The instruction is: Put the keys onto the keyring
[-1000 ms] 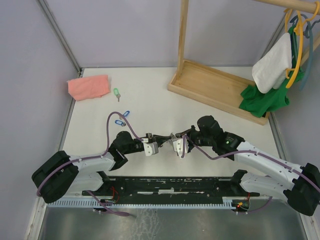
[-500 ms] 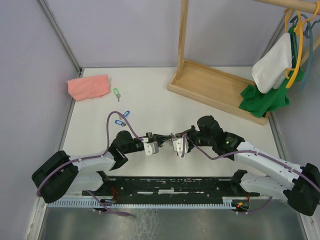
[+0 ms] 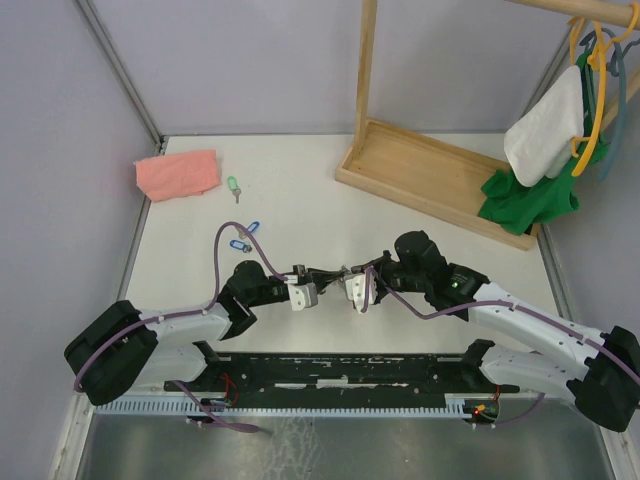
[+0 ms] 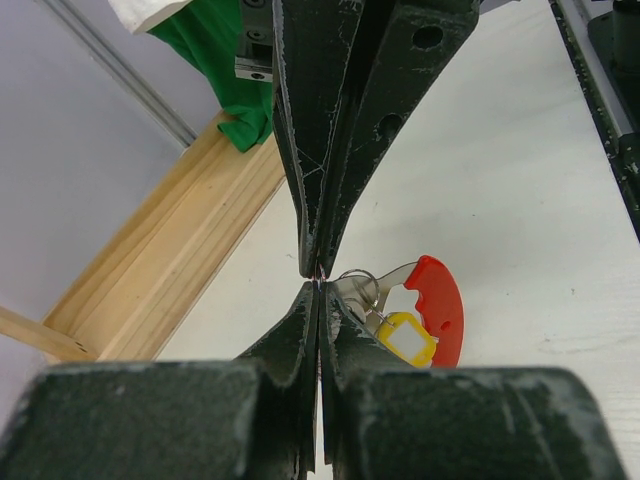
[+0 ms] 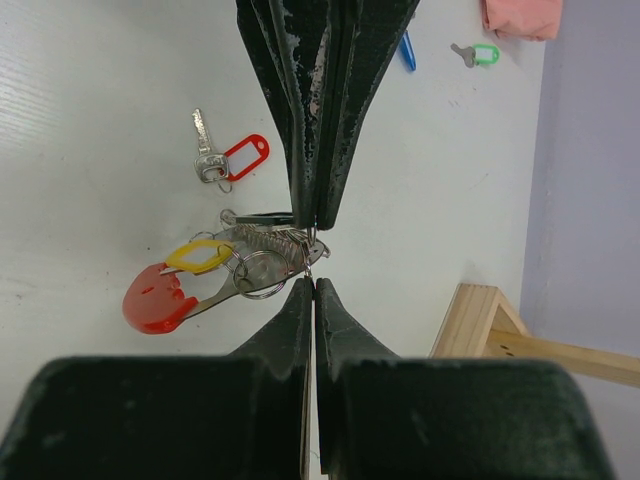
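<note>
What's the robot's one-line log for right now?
left gripper: shut on keyring wire | right gripper: shut, same spot | yellow key: on keyring | red key, blue keys, green key: loose on table

A loose key lies on the table near the keyring.
</note>
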`<state>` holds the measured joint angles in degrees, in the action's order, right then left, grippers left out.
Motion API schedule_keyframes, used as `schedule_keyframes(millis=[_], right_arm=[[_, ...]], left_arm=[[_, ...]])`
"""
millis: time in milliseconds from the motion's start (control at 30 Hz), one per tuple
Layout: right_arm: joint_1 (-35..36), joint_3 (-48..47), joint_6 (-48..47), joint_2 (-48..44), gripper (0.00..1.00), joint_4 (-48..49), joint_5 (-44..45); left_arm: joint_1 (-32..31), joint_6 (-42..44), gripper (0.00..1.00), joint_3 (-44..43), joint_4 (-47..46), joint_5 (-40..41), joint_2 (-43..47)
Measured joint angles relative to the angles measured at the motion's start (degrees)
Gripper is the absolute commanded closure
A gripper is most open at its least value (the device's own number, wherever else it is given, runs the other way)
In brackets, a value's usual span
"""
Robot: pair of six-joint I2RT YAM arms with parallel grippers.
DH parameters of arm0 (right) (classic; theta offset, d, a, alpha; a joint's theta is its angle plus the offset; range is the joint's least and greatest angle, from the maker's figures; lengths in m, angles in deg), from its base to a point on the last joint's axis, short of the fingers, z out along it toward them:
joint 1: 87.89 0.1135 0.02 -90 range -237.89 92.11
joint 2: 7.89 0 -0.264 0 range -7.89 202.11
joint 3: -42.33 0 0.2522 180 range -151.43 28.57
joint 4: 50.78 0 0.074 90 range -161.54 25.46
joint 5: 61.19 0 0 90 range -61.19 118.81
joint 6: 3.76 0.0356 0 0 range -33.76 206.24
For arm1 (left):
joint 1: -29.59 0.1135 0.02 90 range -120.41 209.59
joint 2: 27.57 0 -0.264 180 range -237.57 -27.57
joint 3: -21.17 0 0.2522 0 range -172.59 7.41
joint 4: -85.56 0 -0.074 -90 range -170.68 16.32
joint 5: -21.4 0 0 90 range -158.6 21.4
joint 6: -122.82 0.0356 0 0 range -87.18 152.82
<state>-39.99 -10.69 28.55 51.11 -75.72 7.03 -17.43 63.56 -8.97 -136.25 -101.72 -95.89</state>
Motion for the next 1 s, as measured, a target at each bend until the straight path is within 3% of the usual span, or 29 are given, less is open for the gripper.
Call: schedule_keyframes(millis=[1000], right_arm=[[0.0,0.0,1.75,0.0,0.99,0.48,0.66]], left_arm=[[-0.11,-0.07,0.97,-0.48,1.22,0.9,0.0]])
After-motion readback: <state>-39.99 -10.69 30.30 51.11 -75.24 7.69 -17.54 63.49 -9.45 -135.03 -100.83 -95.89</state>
